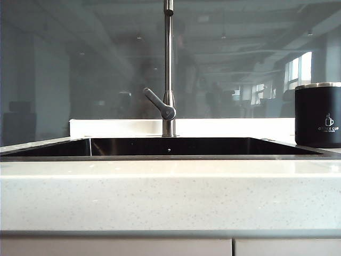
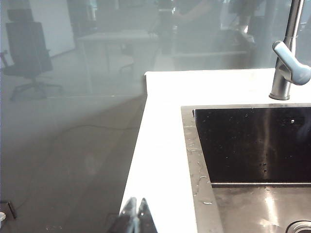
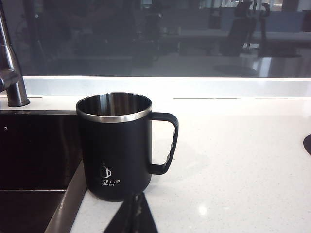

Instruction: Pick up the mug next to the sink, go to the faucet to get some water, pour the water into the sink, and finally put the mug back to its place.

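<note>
Left gripper [image 2: 136,213]: fingers pressed together, nothing held, low beside the wide dark steel-rimmed sink [image 2: 187,145], tall brushed-steel faucet [image 2: 286,68] well beyond the fingertips. Right gripper [image 3: 137,211]: closed tight, empty too. Just ahead of those fingertips, upright on the pale speckled counter [image 3: 233,160] at the sink's edge: matte black cylindrical mug [image 3: 116,150] with silver rim. Probably rigid, light while empty, slightly slick. Best taken by the black loop handle [image 3: 167,143], or pinched across the rim wall.
</note>
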### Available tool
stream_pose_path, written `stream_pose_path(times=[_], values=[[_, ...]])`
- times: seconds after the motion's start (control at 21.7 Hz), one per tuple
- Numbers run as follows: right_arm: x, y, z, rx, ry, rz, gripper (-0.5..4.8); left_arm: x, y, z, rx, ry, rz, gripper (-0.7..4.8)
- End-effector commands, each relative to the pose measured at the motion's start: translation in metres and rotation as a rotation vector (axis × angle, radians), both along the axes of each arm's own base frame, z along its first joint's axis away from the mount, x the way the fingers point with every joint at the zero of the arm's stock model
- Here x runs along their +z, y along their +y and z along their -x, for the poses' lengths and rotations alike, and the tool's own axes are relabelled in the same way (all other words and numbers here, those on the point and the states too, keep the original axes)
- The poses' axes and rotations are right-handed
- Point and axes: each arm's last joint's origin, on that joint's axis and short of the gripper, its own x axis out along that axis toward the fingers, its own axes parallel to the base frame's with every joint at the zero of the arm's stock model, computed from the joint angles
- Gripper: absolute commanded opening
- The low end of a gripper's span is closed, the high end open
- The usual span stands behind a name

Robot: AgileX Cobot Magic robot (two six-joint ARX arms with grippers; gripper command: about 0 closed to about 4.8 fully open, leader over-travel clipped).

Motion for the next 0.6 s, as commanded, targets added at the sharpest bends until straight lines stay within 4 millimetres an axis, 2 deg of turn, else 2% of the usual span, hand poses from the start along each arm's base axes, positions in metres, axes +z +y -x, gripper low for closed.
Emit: stream_pose_path(times=[0.05,0.6], values=[[0.0008,0.0000,0.0001,0.000,-0.016,0.005,-0.06,0.0021,0.0000,0.0002,-0.003,-0.015,-0.001,-0.06],[0.0008,0.0000,0.0001,0.000,-0.016,0.005,-0.06,0.0021,0.0002,0.0002,0.005,-0.014,0.000,-0.06]])
